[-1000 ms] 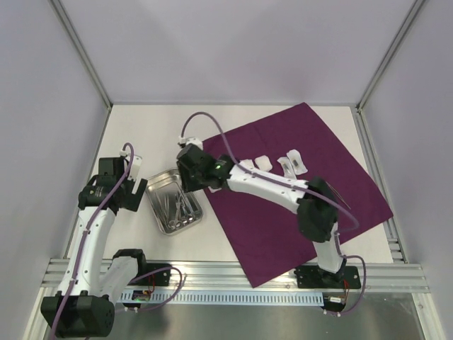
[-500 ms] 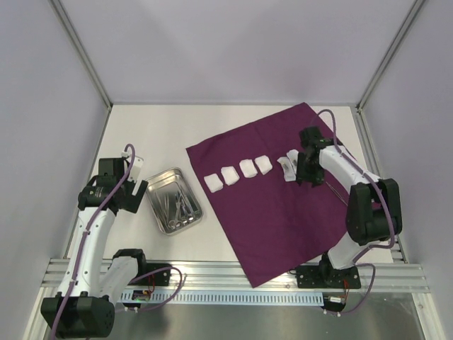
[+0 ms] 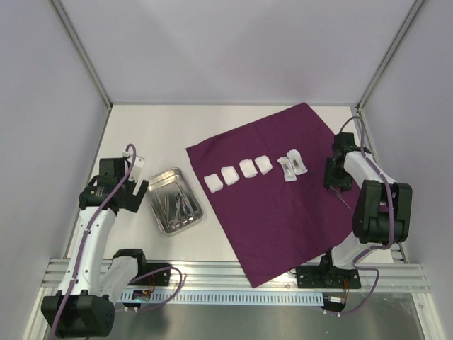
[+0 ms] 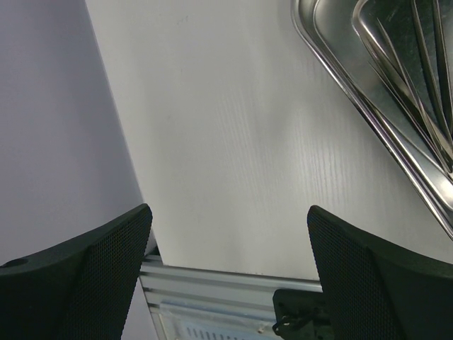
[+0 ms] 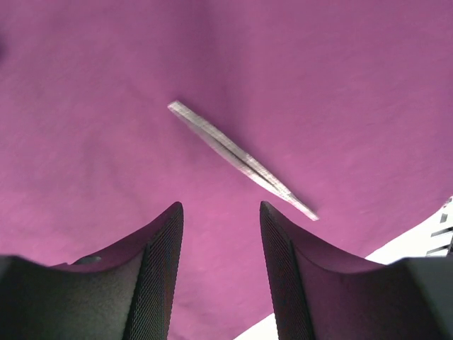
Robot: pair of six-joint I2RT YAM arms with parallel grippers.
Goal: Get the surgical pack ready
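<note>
The surgical pack is laid out: a dark purple cloth [image 3: 283,198] lies flat as a sheet, with several white gauze pads [image 3: 247,167] in a row on it. A thin steel pair of tweezers [image 3: 342,200] [image 5: 241,159] rests on the cloth near its right edge. My right gripper [image 3: 333,184] [image 5: 221,207] hovers just short of the tweezers, open, with nothing between its fingers. The shiny steel tray [image 3: 157,212] [image 4: 333,49] with instruments [image 3: 177,204] stands left of the cloth. My left gripper [image 3: 139,186] [image 4: 228,212] is wide open over bare table beside the tray.
Grey walls enclose the table on three sides. An aluminium rail [image 3: 233,273] runs along the near edge and shows in the left wrist view [image 4: 212,283]. The cloth's near corner overhangs that rail. White table shows past the cloth's edge [image 5: 417,244].
My right arm has swung from the tray across the cloth to its right edge, above the tweezers, and its jaws have widened. The left arm has not moved.
</note>
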